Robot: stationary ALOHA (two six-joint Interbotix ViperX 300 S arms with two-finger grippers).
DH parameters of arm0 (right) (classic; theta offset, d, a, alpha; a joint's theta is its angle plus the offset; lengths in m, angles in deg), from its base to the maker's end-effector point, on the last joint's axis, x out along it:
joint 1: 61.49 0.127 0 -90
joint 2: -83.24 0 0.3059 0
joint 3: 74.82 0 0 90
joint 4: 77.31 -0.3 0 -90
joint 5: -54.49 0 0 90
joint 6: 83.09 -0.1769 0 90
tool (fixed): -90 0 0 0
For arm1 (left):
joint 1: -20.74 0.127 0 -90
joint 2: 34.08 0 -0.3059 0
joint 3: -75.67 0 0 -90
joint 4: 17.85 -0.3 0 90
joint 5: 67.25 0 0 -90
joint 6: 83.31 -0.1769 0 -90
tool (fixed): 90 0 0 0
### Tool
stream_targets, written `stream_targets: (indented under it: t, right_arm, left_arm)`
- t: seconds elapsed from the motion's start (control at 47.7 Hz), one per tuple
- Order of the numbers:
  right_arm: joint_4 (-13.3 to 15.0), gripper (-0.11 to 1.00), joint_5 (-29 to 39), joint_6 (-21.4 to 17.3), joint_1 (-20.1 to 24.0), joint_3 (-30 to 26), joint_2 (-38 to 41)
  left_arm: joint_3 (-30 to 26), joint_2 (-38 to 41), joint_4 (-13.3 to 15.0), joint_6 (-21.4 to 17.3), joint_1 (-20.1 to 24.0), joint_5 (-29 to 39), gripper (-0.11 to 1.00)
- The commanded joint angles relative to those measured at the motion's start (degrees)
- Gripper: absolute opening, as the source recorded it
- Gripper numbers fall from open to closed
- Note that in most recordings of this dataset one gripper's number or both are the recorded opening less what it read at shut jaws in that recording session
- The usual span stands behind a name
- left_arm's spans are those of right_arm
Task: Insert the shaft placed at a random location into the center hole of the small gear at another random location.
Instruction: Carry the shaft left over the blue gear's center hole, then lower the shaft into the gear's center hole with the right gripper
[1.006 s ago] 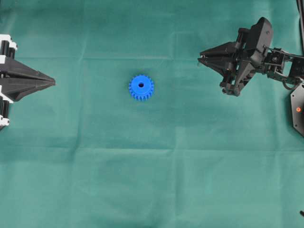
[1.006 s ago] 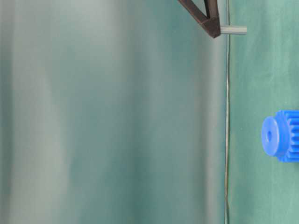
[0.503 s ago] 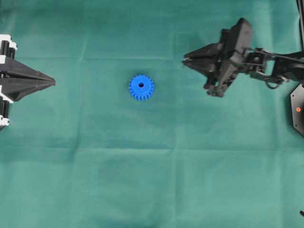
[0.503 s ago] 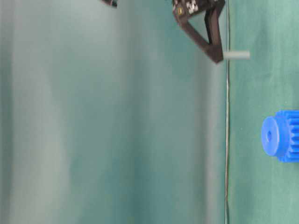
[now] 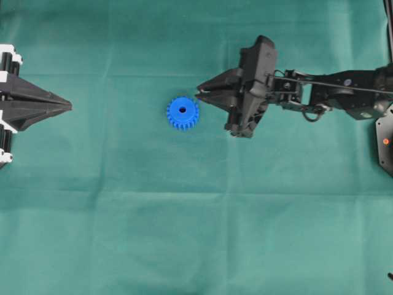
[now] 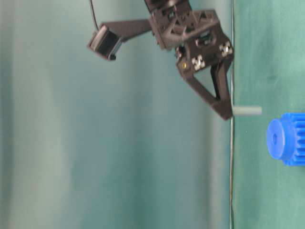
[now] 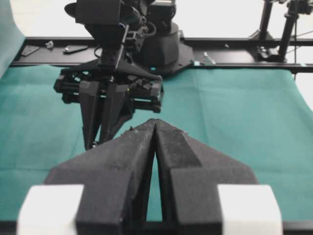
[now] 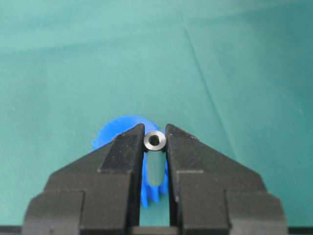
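Observation:
The small gear (image 5: 182,113) is bright blue and lies flat on the green cloth left of centre, its center hole (image 5: 182,110) facing up. My right gripper (image 5: 199,94) is shut on the shaft (image 8: 155,142), a short silver-grey pin held upright between the fingertips, shiny round end up. It hovers just right of the gear and above it. In the table-level view the shaft (image 6: 247,110) sticks out of the tips toward the cloth, beside the gear (image 6: 285,138). In the right wrist view the gear (image 8: 120,128) shows partly behind the jaws. My left gripper (image 5: 69,107) is shut and empty at the far left.
The green cloth (image 5: 184,221) covers the whole table. A black base piece (image 5: 385,142) with a red dot sits at the right edge. In the left wrist view the right arm (image 7: 110,93) stands ahead of my left gripper (image 7: 155,122).
My right gripper has carried the shaft leftward across the cloth, from the upper right to just beside the gear. The gear and the left arm have not moved.

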Motion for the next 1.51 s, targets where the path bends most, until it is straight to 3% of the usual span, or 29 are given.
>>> stream_targets:
  t: [0.0,0.377,1.488]
  right_arm:
    - [0.4,0.13,0.8,1.0,0.7,-3.0,0.4]
    - [0.5,0.13,1.2,1.0,2.3,-6.2,2.5]
    - [0.6,0.13,0.6,1.2,2.2,-6.9,5.0]
  left_arm:
    - [-1.2,0.5,-0.2,0.1,0.1,-0.3,0.00]
    - [-1.1,0.5,-0.2,0.1,0.1,-0.3,0.00]
    - [-1.1,0.5,-0.2,0.0,0.0,-0.1,0.00]
